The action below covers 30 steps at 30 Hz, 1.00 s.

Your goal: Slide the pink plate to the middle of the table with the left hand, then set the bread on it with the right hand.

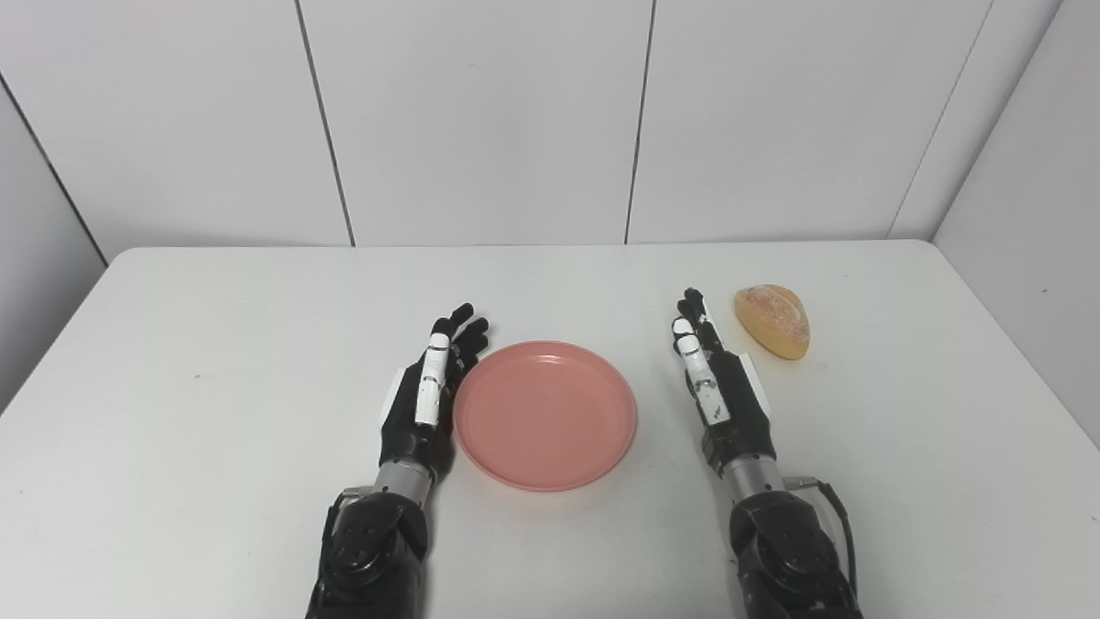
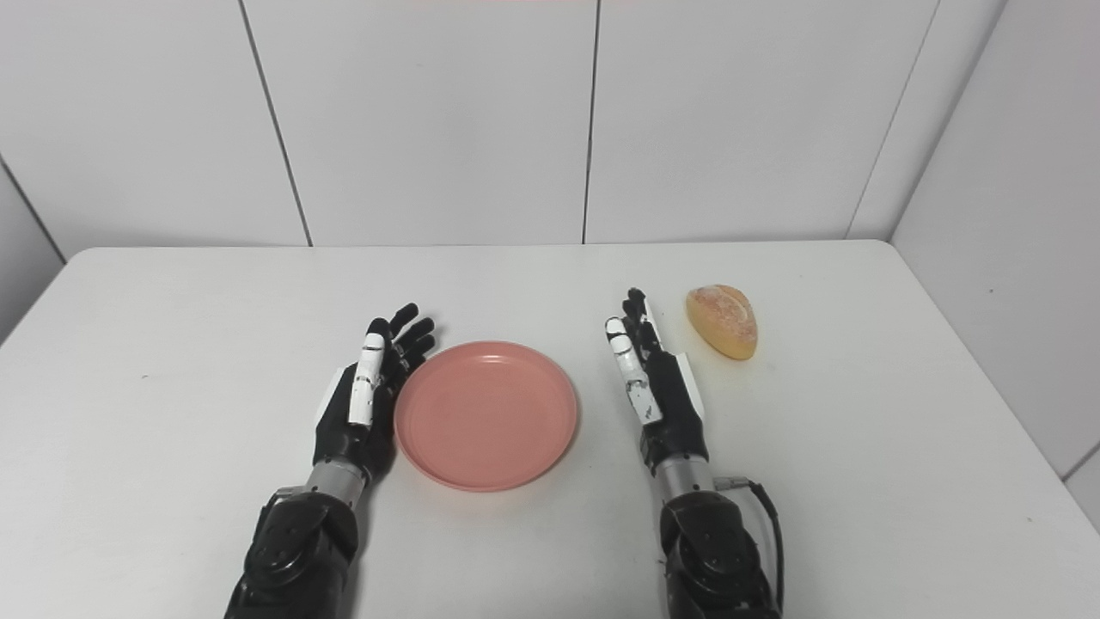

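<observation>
Pink plate (image 1: 545,414) lies mid-table, nearer the front edge. Left hand (image 1: 427,387) stands edge-on against its left rim, fingers straight, holding nothing. Right hand (image 1: 720,383) likewise extended and empty; bread (image 1: 773,321) just right of its fingertips, apart, toward the table's right edge.

This looks like a robot test cell in a lab, not a home or kitchen. A plain white table (image 1: 258,447) with rounded corners stands inside bare white panel walls (image 1: 481,120) that close it in at the back and on both sides, their seams running as thin dark lines. The surfaces carry no decoration or furnishings. On the table lie only a pink plate (image 1: 545,414) and a piece of bread (image 1: 773,320), set out like props, with two black robot arms reaching in from the bottom edge.
</observation>
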### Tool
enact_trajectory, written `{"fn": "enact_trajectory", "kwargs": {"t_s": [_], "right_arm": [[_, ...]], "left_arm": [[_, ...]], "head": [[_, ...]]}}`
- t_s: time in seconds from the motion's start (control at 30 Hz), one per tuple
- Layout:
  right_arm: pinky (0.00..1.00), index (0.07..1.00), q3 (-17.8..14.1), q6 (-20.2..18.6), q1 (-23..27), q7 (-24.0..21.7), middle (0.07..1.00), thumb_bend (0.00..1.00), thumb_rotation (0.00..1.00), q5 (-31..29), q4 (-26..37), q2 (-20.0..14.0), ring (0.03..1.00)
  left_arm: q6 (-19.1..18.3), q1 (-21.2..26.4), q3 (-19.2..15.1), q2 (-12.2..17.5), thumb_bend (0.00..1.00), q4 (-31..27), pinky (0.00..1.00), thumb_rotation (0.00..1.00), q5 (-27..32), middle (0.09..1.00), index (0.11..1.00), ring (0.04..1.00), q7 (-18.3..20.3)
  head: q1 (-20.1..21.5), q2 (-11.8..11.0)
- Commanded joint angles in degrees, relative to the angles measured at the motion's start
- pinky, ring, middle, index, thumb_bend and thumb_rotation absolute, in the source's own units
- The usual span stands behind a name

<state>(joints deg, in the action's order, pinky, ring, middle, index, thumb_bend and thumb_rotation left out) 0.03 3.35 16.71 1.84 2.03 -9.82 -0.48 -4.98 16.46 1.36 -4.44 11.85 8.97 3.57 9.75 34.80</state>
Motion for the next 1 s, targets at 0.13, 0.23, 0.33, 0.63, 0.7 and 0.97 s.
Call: {"fn": "enact_trajectory", "kwargs": {"t_s": [0.13, 0.23, 0.33, 0.63, 0.7, 0.97], "right_arm": [[1.0, 1.0, 0.4, 6.8, 4.2, 2.6, 0.997, 0.61, 0.92, 7.7, 1.5, -4.3, 1.0], [0.98, 0.994, 0.4, 8.7, 5.0, 4.9, 0.979, 0.58, 0.92, 11.5, 1.1, -5.8, 0.981], [0.93, 0.98, -0.1, 10.0, 5.9, 6.4, 0.955, 0.56, 0.86, 13.2, -0.3, -7.0, 0.951], [0.88, 0.977, 0.0, 10.6, 8.1, 11.5, 0.959, 0.57, 0.74, 21.3, -3.0, -10.3, 0.931], [0.86, 0.973, -0.1, 9.4, 8.6, 12.9, 0.963, 0.58, 0.68, 23.0, -3.4, -10.7, 0.929], [0.76, 0.954, 0.3, 4.1, 10.7, 16.9, 0.926, 0.68, 0.58, 31.5, -6.9, -13.6, 0.874]], "left_arm": [[5.2, 0.2, 0.3, 0.4, 0.39, -0.2, 0.99, 1.0, -1.2, 0.93, 0.916, 0.949, 0.6], [7.5, 0.2, 0.5, 1.2, 0.4, 0.3, 0.99, 1.0, -2.5, 0.944, 0.932, 0.959, 0.5], [10.1, 0.4, 0.6, 1.6, 0.42, 0.9, 0.98, 1.0, -2.5, 0.954, 0.945, 0.967, 1.1], [13.6, 0.8, 0.7, 2.5, 0.44, 2.5, 1.0, 1.0, -2.5, 0.963, 0.952, 0.985, 1.3], [14.4, 1.0, 0.3, 2.6, 0.42, 3.0, 1.0, 1.0, -2.4, 0.958, 0.947, 0.979, 1.0], [17.8, 2.2, -2.4, 2.3, 0.4, 5.8, 0.96, 1.0, -2.8, 0.913, 0.886, 0.946, -2.0]], "head": [[1.8, 0.0], [2.6, 0.1], [2.8, 0.1], [3.2, 0.1], [3.6, 0.0], [4.8, -0.1]]}}
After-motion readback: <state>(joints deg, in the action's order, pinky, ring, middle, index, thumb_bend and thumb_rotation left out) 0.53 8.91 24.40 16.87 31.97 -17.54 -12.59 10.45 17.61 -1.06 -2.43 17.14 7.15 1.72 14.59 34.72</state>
